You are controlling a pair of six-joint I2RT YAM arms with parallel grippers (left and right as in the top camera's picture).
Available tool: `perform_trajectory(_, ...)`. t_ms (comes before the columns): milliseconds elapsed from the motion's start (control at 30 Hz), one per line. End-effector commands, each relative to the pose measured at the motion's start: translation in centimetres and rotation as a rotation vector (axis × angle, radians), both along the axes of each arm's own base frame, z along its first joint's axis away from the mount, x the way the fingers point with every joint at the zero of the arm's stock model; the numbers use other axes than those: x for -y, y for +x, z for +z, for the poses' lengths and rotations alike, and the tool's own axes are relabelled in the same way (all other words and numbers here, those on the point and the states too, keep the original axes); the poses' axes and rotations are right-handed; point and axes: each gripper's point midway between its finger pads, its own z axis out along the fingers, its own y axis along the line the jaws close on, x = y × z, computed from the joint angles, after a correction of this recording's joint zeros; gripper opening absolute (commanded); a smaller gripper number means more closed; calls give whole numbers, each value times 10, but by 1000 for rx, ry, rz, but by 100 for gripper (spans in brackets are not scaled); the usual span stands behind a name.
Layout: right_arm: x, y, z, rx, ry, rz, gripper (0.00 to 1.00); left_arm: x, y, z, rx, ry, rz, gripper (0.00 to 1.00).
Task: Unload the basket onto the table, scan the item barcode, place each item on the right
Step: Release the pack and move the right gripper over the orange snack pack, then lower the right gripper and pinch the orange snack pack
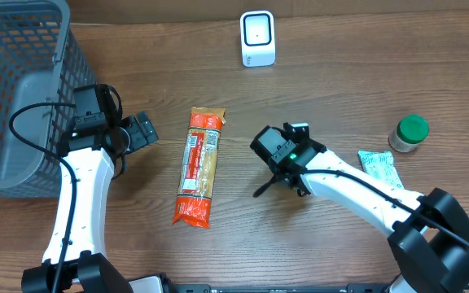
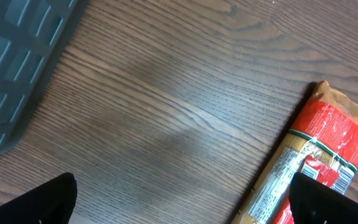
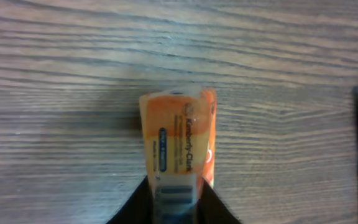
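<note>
I see right gripper (image 3: 176, 185) clenched on lower end of orange packet (image 3: 178, 134): glossy, flat, blue label. Packet is right of spaghetti pack (image 1: 200, 167), hidden under wrist from above. Left gripper (image 1: 146, 130) released wide, just left of pack. Grey mesh basket (image 1: 63, 65) farther left. Bare wood-grain table (image 1: 340, 81) between pack and white rounded scanner (image 1: 257, 38).

Overhead cam stares straight down at the whole brown wooden counter (image 1: 340, 49). Left wrist cam hovers low and close, sharing the long red-and-yellow spaghetti packet (image 2: 316, 168) with it. Right wrist cam's practically on a small orange plastic packet (image 3: 178, 140).
</note>
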Motion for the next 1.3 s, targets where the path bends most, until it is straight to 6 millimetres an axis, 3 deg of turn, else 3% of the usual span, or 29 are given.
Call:
perform_trajectory(0, 2, -5, -13, -6, 4, 12, 30, -1, 1, 8, 18, 19, -11, 100)
perform_trajectory(167, -6, -12, -20, -45, 61, 23, 33, -1, 1, 8, 18, 19, -11, 100)
perform_trajectory(367, -11, -11, -21, -44, 86, 26, 53, -1, 1, 8, 18, 19, -11, 100)
perform_trajectory(533, -15, -14, -20, -63, 108, 31, 53, -1, 1, 8, 18, 19, -11, 100)
perform_trajectory(800, -21, -7, 29, 32, 199, 71, 57, -1, 1, 8, 18, 19, -11, 100)
perform_trajectory(933, -15, -5, 39, 47, 187, 121, 59, -1, 1, 8, 18, 19, -11, 100)
perform_trajectory(967, -12, -4, 39, 45, 182, 116, 70, -1, 1, 8, 18, 19, -11, 100)
perform_trajectory(1000, -7, -2, 38, 47, 174, 103, 72, -1, 1, 8, 18, 19, -11, 100)
perform_trajectory(1133, 7, 6, 37, 60, 149, 63, 67, -1, 1, 8, 18, 19, -11, 100)
perform_trajectory(1267, 9, 10, 38, 69, 135, 84, 54, -1, 1, 8, 18, 19, -11, 100)
